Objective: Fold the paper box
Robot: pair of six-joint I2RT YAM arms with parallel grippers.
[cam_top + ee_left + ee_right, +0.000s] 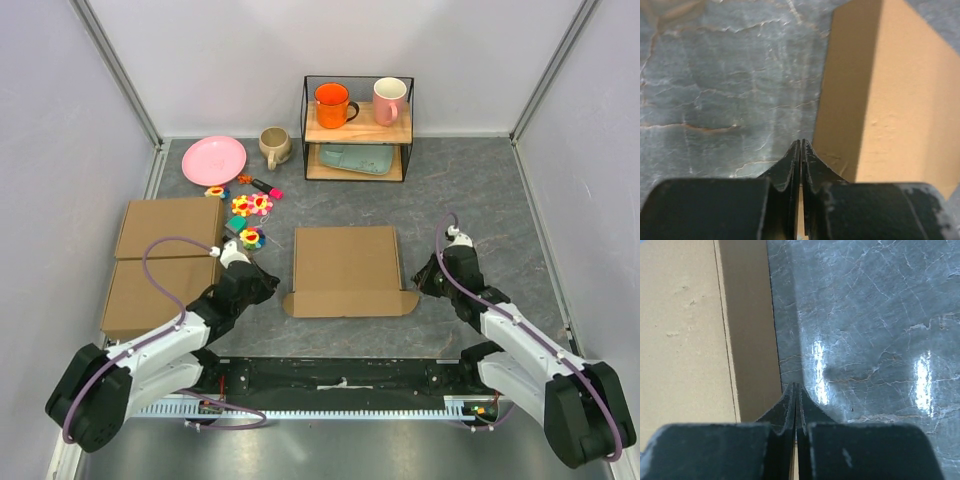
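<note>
Box (pixel 345 265) sits mid-counter (pixel 470 190), its front flap (pixel 350 303) lying flat at the near edge. Left pincer (pixel 270 285) and right pincer (pixel 422 277) are both pinched fully closed on nothing, 1 beside each side wall. Uneven nudging could skid or skew the light cardboard, or dent a wall.

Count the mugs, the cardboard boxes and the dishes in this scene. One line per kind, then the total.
Mugs: 3 (orange mug, pink mug, beige mug)
Cardboard boxes: 3 (paper box, upper flat box, lower flat box)
Dishes: 2 (pink plate, teal dish)
Total: 8
</note>
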